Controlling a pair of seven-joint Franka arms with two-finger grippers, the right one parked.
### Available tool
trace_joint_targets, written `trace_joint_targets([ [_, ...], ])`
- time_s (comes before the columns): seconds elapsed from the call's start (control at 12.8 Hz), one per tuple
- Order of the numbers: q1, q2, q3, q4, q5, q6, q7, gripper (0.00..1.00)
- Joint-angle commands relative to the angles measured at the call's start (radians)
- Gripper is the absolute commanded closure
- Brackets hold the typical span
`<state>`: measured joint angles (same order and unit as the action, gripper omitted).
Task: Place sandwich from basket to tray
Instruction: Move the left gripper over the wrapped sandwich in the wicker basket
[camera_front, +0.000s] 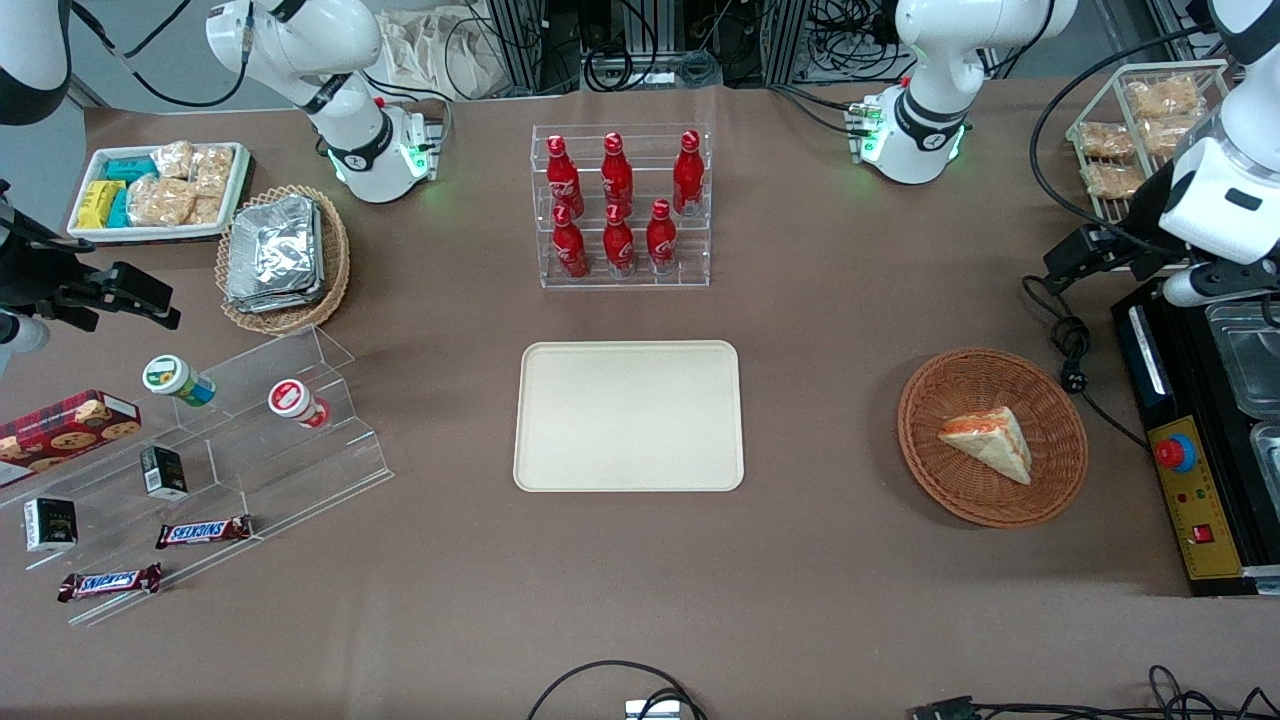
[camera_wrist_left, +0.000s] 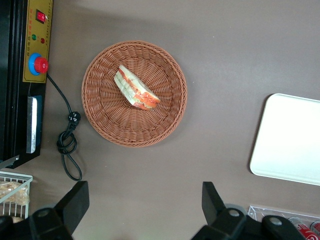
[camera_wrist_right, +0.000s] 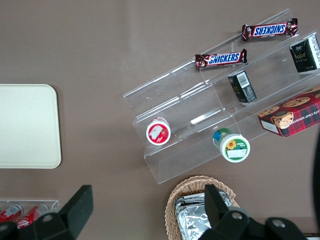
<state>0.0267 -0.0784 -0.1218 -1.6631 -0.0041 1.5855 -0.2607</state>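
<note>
Two Snickers bars are lying nearest the front camera, on a clear plastic step rack toward the parked arm's end of the table. At the working arm's end, the sandwich is sitting inside the round brown wicker basket. The cream tray is resting near red cola bottles. The gripper is hanging high above the table beside the basket, with its fingers spread wide and holding nothing.
</note>
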Motion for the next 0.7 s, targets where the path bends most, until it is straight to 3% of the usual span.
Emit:
trace_joint_targets([
  [0.0, 0.021, -0.011, -0.024, 0.005, 0.015, -0.022, 0.018, 0.0],
  [0.62, 0.021, 0.002, -0.019, -0.04, 0.05, 0.076, 0.009, 0.0],
])
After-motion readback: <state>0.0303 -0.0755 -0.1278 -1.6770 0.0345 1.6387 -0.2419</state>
